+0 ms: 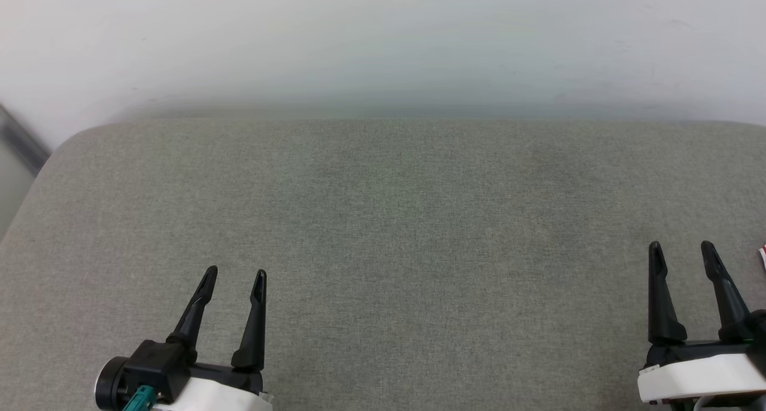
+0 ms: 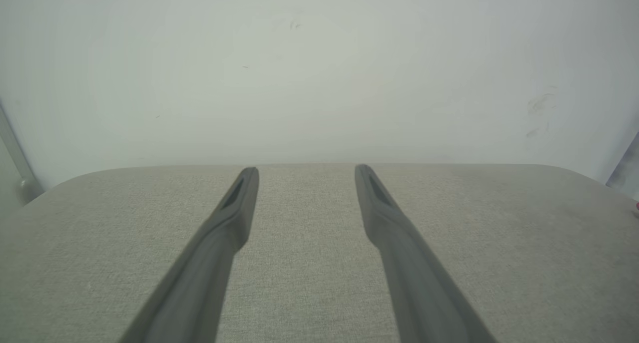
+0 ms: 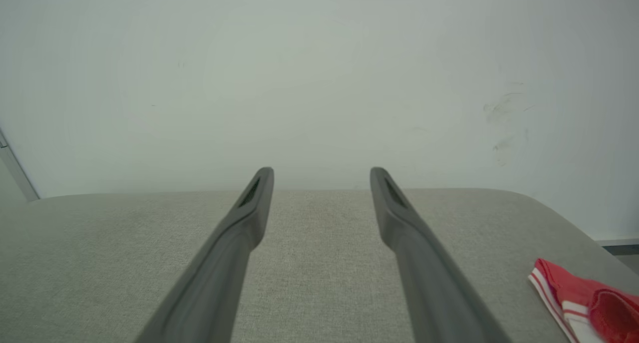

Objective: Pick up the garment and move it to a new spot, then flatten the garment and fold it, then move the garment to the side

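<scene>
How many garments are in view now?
1: a red-and-white garment at the far right edge of the grey cushion, beyond the right end effector, mostly cropped; more may be hidden.

L gripper point(image 1: 235, 272) & R gripper point(image 1: 681, 246) both gaping, grey pad point(image 1: 383, 207) beneath (garment point(image 1: 763, 256) sliver, R edge).

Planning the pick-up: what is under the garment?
The garment lies on the grey fabric surface, right of the right gripper. Its red-and-white striped corner is in frame; the rest is cut off, and anything beneath the cloth is covered.
</scene>
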Robot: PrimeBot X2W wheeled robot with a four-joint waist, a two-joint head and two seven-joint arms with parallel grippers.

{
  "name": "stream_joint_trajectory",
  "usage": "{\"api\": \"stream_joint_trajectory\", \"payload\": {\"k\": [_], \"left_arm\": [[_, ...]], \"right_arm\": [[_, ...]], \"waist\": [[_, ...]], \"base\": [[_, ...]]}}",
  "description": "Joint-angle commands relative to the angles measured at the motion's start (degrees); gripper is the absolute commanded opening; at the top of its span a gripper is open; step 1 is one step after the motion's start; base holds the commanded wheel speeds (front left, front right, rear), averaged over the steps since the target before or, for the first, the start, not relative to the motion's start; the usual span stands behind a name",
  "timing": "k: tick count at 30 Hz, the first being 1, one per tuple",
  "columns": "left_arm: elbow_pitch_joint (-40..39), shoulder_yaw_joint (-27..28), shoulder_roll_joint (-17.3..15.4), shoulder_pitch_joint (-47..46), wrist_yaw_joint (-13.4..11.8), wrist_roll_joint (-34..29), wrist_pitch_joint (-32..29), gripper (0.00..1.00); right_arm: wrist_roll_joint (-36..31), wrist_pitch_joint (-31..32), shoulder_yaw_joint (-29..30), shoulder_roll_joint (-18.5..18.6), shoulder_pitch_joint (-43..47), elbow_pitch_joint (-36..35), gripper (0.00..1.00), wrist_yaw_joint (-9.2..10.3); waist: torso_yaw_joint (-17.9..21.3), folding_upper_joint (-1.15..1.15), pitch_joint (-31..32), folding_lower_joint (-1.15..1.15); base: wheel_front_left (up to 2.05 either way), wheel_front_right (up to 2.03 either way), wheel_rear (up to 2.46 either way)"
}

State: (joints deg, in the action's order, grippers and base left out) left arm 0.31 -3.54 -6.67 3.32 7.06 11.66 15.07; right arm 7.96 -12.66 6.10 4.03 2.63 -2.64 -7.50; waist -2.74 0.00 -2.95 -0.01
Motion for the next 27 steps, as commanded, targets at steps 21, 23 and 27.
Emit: {"api": "stream_joint_trajectory", "payload": {"k": [21, 23, 27], "left_arm": [[0.45, 0.76, 1.38, 0.28, 0.2, 3.4, -0.74, 0.0], [0.79, 0.88, 1.27, -0.02, 0.16, 5.85, -1.23, 0.0], [1.63, 1.08, 1.1, -0.66, 0.18, 10.5, -2.15, 0.0]], "right_arm": [[4.02, 0.47, -0.46, -0.68, -0.15, 3.36, 0.0, 0.0], [6.42, 1.0, -0.46, -0.64, -0.42, 3.74, 0.0, 0.0], [11.0, 2.0, -0.48, -0.59, -0.95, 4.49, 0.0, 0.0]], "waist": [[0.22, 0.0, 0.21, 0.01], [0.26, 0.0, 0.25, 0.01], [0.34, 0.0, 0.34, 0.01]], "base": [[0.0, 0.0, 0.0], [0.0, 0.0, 0.0], [0.0, 0.0, 0.0]]}}
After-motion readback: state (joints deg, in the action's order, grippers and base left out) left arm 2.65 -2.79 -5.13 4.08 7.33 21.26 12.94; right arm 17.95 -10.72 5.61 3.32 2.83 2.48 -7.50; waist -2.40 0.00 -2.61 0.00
